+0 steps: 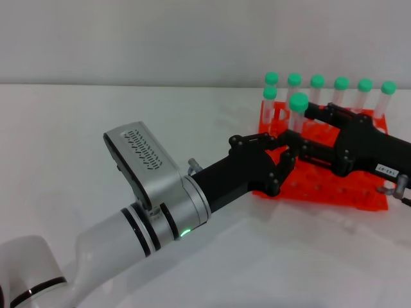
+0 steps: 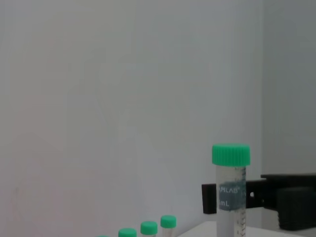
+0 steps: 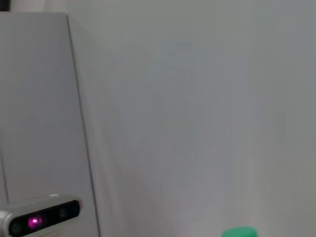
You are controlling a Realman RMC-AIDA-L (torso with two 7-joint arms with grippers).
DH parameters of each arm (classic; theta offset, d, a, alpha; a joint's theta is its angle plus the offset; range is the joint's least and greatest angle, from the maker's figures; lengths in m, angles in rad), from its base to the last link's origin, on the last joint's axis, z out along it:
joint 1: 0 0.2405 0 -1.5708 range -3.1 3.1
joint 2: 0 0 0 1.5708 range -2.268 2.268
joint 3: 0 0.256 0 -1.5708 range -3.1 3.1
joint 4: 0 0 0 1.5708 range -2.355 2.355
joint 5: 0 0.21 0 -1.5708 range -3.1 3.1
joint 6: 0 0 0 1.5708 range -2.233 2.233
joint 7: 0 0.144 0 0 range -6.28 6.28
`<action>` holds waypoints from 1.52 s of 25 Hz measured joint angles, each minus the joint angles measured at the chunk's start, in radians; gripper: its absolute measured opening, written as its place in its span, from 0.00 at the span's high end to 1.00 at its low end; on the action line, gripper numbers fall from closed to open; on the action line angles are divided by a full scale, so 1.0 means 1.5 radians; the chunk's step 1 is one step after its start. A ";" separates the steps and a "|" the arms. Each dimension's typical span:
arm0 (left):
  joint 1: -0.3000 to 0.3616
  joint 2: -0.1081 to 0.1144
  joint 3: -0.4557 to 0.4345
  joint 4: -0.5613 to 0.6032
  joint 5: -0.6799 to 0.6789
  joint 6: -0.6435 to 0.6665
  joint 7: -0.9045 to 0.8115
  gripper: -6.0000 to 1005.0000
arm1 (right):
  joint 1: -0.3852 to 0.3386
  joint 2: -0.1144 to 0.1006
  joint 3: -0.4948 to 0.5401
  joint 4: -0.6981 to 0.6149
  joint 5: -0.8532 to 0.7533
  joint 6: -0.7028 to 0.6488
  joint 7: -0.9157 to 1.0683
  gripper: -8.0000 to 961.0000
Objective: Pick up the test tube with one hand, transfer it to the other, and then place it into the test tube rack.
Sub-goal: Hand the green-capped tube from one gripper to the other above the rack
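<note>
The test tube point(image 1: 298, 110), clear with a green cap, stands upright above the front left of the orange-red test tube rack point(image 1: 334, 187). My left gripper point(image 1: 284, 159), on the silver-white arm with the green light, is shut on the tube's lower part. My right gripper point(image 1: 306, 128) reaches in from the right, and its black fingers stand apart on either side of the tube's upper body. The left wrist view shows the tube point(image 2: 231, 192) upright with a black finger point(image 2: 210, 198) beside its label. The right wrist view shows the green cap point(image 3: 239, 232) and, at the lower left, a grey camera unit.
Several green-capped tubes point(image 1: 341, 83) stand in the rack's back row, and one more point(image 1: 270, 93) stands at its left end. Their caps also show in the left wrist view point(image 2: 148, 228). The rack stands on a white table point(image 1: 77, 147), with a pale wall behind.
</note>
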 joint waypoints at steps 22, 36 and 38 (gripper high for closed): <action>0.010 -0.002 0.000 0.008 0.016 -0.016 -0.001 0.79 | 0.005 -0.003 -0.015 0.012 0.019 0.022 0.003 0.49; 0.008 -0.003 0.000 0.011 0.020 -0.042 0.004 0.79 | 0.009 -0.006 -0.014 0.026 0.014 0.023 0.003 0.78; 0.008 -0.003 -0.001 0.012 0.019 -0.047 0.006 0.79 | 0.009 -0.006 -0.014 0.026 0.014 0.023 0.003 0.78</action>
